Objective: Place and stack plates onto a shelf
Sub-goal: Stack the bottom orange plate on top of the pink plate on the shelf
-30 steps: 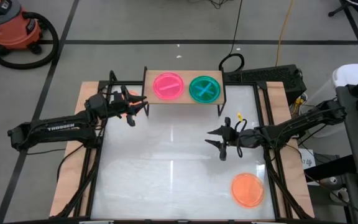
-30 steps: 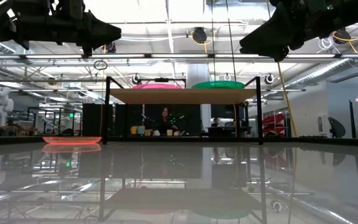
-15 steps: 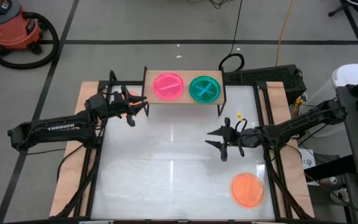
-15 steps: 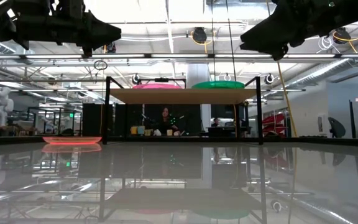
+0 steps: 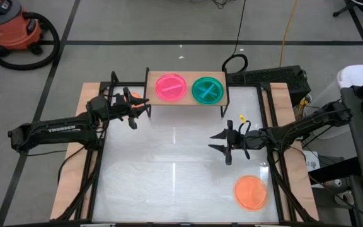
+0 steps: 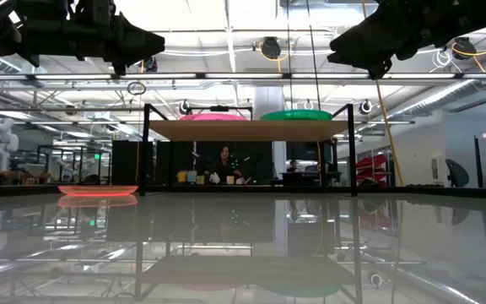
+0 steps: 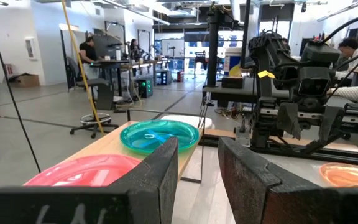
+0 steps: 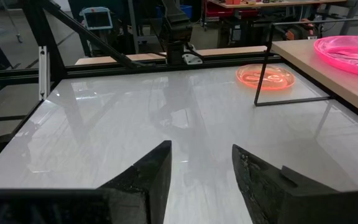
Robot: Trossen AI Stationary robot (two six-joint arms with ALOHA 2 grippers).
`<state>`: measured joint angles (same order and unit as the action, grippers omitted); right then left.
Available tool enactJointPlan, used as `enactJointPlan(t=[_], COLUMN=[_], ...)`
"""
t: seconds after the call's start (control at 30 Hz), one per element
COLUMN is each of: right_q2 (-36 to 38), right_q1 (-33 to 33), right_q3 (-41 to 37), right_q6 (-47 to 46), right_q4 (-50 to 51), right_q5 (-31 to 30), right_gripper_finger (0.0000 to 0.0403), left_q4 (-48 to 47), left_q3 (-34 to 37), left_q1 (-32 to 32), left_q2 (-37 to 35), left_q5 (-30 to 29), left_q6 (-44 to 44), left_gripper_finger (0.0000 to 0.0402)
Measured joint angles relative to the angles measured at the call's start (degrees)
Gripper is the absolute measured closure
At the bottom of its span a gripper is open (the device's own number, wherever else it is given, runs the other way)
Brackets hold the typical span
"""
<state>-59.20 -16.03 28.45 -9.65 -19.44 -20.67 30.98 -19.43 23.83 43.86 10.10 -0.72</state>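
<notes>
On the shelf point(image 5: 186, 96), which stands at the far edge of the table point(image 5: 169, 170), a pink plate point(image 5: 171, 87) and a green plate point(image 5: 207, 90) lie side by side on the wooden board, the pink one toward the left end and the green one toward the right end. An orange plate point(image 5: 251, 192) lies on the table near its front right corner. A second orange plate point(image 8: 266, 76) lies on the table by the shelf's left legs, under the left arm.

The left gripper point(image 5: 141, 110) hovers just beside the shelf's left end, above the table, its fingers point(image 7: 160, 180) apart with nothing between them. The right gripper point(image 5: 219, 142) hangs above the right half of the table, between the shelf and the front orange plate, its fingers point(image 8: 148, 177) spread and empty.
</notes>
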Motion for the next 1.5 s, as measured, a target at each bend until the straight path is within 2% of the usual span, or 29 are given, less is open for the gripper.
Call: enactJointPlan(t=[0.17,0.33,0.47,0.77,0.87,1.03,1.23,1.5], right_q2=[0.0,1.2,3.2,10.4,11.9,12.0,9.3,3.9], right_q1=[0.0,0.0,0.0,-0.3,-1.0,-2.9,-5.4,-9.8], right_q3=[0.0,0.0,0.0,0.0,0.1,0.1,0.1,0.1], right_q6=[-0.1,-1.2,-1.7,-4.9,-8.3,-17.2,-30.2,-38.2], right_q4=[0.0,0.1,0.6,8.7,14.7,23.8,30.5,35.7], right_q5=[0.4,6.2,8.7,9.0,9.0,13.5,22.4,28.7], right_gripper_finger=[0.0250,0.0250,0.0250,0.0250,0.0250,0.0250,0.0250,0.0250], left_q4=[0.0,0.0,0.1,0.1,0.0,-0.4,-0.5,-0.9], left_q3=[0.0,0.0,0.0,0.0,0.0,0.0,0.0,0.0], left_q1=[0.0,0.0,0.0,0.0,0.0,0.0,0.0,-0.1], left_q2=[0.0,0.0,0.0,0.0,0.0,0.0,0.0,0.0], left_q5=[0.0,0.0,0.0,0.0,0.0,0.0,-0.1,-0.1], left_q6=[-0.1,-0.6,-0.6,-0.9,-0.9,-0.9,-0.9,-1.1], left_gripper_finger=[0.0279,0.0279,0.0279,0.0279,0.0279,0.0279,0.0279,0.0279])
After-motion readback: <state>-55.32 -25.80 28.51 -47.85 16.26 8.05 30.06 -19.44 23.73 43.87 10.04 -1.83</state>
